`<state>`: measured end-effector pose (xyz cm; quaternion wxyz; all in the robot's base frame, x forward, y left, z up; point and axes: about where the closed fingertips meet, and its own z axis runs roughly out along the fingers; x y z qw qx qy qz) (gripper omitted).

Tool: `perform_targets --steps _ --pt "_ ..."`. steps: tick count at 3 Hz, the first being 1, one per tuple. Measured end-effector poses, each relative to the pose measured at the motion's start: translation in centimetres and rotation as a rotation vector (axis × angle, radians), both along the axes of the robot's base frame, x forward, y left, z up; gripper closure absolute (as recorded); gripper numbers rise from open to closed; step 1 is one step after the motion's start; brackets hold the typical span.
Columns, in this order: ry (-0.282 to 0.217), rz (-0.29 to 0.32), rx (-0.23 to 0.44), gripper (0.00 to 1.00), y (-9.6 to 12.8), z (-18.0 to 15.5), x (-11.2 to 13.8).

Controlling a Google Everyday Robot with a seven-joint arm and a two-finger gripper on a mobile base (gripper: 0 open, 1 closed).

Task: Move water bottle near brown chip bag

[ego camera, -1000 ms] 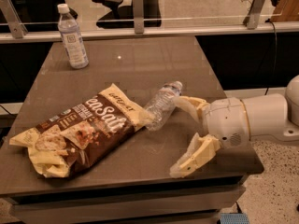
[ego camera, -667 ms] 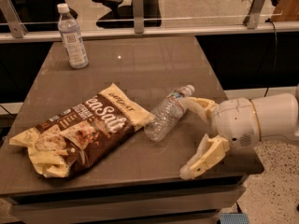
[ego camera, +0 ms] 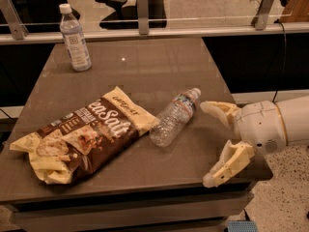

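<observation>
The water bottle (ego camera: 174, 116), clear and ridged with a white cap and a dark label band, lies on its side on the brown table (ego camera: 154, 66). Its base touches or nearly touches the right edge of the brown chip bag (ego camera: 87, 134), which lies flat with white "Sea Salt" lettering. My gripper (ego camera: 208, 144) is open and empty at the table's right front edge, to the right of the bottle and apart from it. One cream finger (ego camera: 218, 109) points at the bottle's cap end, the other finger (ego camera: 227, 164) hangs lower near the table edge.
A slimmer smooth bottle (ego camera: 75, 37) with a tall white-and-blue label stands upright at the table's back left. A glass rail with metal posts (ego camera: 142, 11) runs behind the table. An office chair (ego camera: 113, 1) stands beyond it.
My gripper has drawn back to the right, away from the water bottle. The bottle now lies free on the table beside the chip bag.
</observation>
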<state>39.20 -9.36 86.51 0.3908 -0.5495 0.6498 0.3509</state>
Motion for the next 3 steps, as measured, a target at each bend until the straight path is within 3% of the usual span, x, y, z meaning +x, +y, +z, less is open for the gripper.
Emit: perform_targets --steps 1,2,3 --pt "-0.018 -0.034 -0.049 0.00 -3.6 0.7 0.5" --pt "-0.063 -0.115 -0.100 0.00 -9.7 2.9 1.5" --pt "-0.063 -0.114 -0.100 0.00 -9.7 2.8 1.5"
